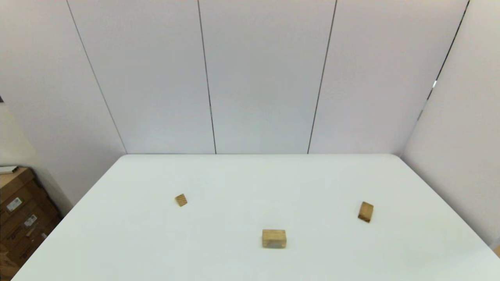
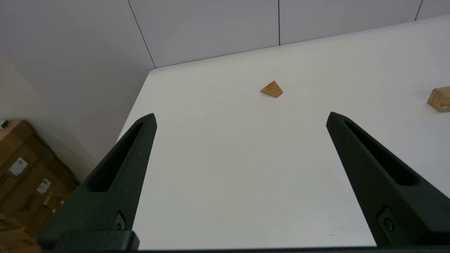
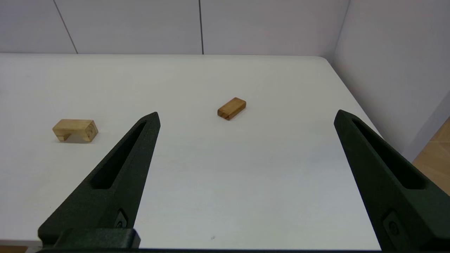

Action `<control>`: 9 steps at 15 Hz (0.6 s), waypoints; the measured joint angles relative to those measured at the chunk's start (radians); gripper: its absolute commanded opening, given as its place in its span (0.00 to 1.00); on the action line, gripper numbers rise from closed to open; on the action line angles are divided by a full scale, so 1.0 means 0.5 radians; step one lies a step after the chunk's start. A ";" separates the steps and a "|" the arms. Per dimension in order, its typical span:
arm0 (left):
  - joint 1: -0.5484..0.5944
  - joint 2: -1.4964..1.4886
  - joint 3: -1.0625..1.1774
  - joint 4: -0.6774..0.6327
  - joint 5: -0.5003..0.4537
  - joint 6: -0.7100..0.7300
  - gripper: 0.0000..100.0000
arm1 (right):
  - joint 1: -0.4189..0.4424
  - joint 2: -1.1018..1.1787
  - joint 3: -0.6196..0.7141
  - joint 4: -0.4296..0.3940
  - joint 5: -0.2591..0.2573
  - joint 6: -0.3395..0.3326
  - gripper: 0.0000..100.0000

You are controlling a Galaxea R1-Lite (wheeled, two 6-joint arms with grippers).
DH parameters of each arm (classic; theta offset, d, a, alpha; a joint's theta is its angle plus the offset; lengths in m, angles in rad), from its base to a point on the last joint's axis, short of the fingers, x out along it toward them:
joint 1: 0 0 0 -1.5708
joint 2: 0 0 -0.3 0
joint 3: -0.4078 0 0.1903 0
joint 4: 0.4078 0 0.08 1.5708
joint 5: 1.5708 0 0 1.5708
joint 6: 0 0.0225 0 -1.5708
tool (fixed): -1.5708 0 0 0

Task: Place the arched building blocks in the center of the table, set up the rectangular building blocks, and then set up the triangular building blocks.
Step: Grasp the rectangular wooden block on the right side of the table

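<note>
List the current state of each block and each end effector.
Arch block: on the table, cut-out facing down, untouched.
Rectangular slab: lying flat, alone on the robot's right.
Triangular wedge: alone on the left.
Left end effector: open, empty.
Right end effector: open, empty.

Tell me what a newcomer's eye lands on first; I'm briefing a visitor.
Three wooden blocks lie scattered apart on the white table: the arched block nearest the robot, the striped triangular wedge to its left, the flat rectangular slab to its right. Both grippers, left and right, hang back, jaws wide open.
</note>
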 measured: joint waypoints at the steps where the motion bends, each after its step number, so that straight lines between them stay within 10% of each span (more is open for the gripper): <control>1: 0.000 0.000 0.000 -0.002 0.001 -0.013 1.00 | 0.001 0.000 0.000 0.000 0.000 0.001 1.00; 9: 0.000 0.000 0.000 -0.001 0.040 -0.091 1.00 | 0.000 0.000 0.000 0.001 0.000 0.001 1.00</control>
